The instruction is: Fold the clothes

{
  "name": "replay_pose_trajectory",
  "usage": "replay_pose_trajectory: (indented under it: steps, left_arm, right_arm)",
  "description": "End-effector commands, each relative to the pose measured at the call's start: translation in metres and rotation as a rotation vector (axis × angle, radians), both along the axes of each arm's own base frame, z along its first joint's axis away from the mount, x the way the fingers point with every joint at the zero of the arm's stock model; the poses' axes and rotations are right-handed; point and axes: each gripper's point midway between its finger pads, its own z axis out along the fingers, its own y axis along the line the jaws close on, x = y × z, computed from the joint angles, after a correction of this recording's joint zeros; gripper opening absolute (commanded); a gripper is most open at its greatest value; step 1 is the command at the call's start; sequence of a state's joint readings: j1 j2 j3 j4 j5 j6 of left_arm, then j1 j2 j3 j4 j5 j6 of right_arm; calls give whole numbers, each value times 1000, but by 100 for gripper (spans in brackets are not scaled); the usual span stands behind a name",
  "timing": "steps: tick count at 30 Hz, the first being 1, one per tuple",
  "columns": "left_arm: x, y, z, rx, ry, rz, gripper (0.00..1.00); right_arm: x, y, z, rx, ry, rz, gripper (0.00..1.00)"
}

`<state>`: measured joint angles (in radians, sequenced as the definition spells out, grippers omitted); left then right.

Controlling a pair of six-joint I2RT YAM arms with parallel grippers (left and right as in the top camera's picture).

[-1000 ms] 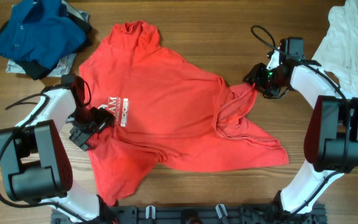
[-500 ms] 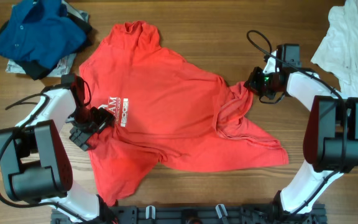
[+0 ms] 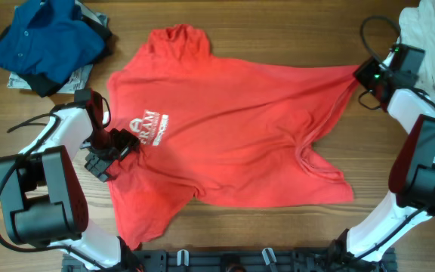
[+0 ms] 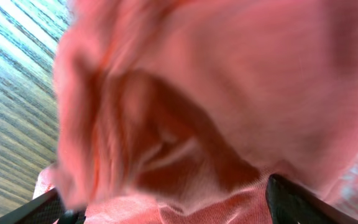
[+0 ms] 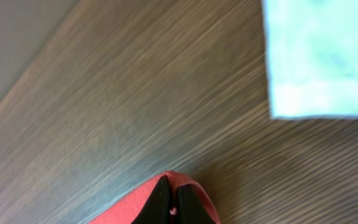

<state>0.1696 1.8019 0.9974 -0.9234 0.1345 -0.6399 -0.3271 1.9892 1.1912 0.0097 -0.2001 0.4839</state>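
Across mid-table the red shirt point(image 3: 232, 143) lies stretched out. Right gripper point(image 3: 365, 74) is pinched on its hem corner; left gripper point(image 3: 114, 148) sits buried in cloth, its jaws wide open. Pulling harder could yank the hem corner free. Count: one red shirt, one white garment point(image 3: 421, 38), one blue pile point(image 3: 47, 38), two grippers.

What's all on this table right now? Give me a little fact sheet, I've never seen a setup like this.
Surface: wooden table
Main item: red T-shirt, spread out, wrinkled, white logo facing up
Right end effector: shut on a corner of the shirt, cloth stretched toward the white garment
Left end effector: at the shirt's logo side, red cloth bunched between its fingers; jaws wide open
Other clothes: blue polo shirt, heaped at the far-left corner
Folding: not yet begun
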Motion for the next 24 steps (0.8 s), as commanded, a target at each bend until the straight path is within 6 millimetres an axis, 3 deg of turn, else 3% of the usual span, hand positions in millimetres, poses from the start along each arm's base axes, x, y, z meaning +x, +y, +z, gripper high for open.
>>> replay_pose_trajectory:
  steps: [1, 2, 3, 5, 7, 9, 10, 12, 13, 14, 15, 16, 18, 20, 22, 24]
  left_arm:
    - [-2, 2, -11, 16, 11, -12, 91]
    - [0, 2, -12, 17, 5, -12, 91]
    - [2, 2, -12, 18, -2, -12, 90]
    - [2, 3, -12, 19, -5, -16, 89]
    - [2, 2, -12, 18, -2, -16, 87]
    - [2, 3, -12, 15, -10, -42, 82]
    - [3, 3, -11, 13, -15, -66, 80]
    - [5, 3, -8, 16, -30, -67, 77]
    - [8, 4, -2, 21, -54, -66, 75]
    - [11, 4, 6, 27, -85, -67, 74]
    - [17, 2, 22, 35, -148, -98, 71]
    - [21, -3, 37, 39, -202, -143, 71]
    - [26, -18, 63, 50, -292, -216, 66]
    - [28, -40, 79, 48, -358, -291, 66]
    - [25, -60, 79, 35, -356, -352, 66]
    - [21, -77, 70, 14, -322, -401, 61]
  right_arm:
    - [7, -22, 6, -88, -31, -1, 5]
    - [9, -23, 8, -93, -39, 1, 23]
    - [10, -23, 9, -95, -46, 2, 53]
    - [10, -23, 15, -84, -16, 2, 89]
    - [9, -23, 30, -69, 27, 3, 99]
    - [6, -22, 72, -67, 33, 4, 99]
    - [0, -19, 102, -70, 22, 4, 99]
    - [-16, -3, 146, -45, -14, 37, 100]
    - [-32, 18, 177, -8, -49, 90, 100]
    - [-42, 31, 192, 13, -68, 123, 99]
    - [-67, 59, 218, 58, -83, 194, 99]
    - [-87, 82, 229, 90, -71, 265, 98]
    - [-122, 130, 232, 113, -7, 420, 91]
    - [-149, 166, 212, 100, 126, 515, 59]
    - [-172, 195, 173, 75, 291, 569, 40]
    - [-189, 209, 127, 48, 423, 553, 39]
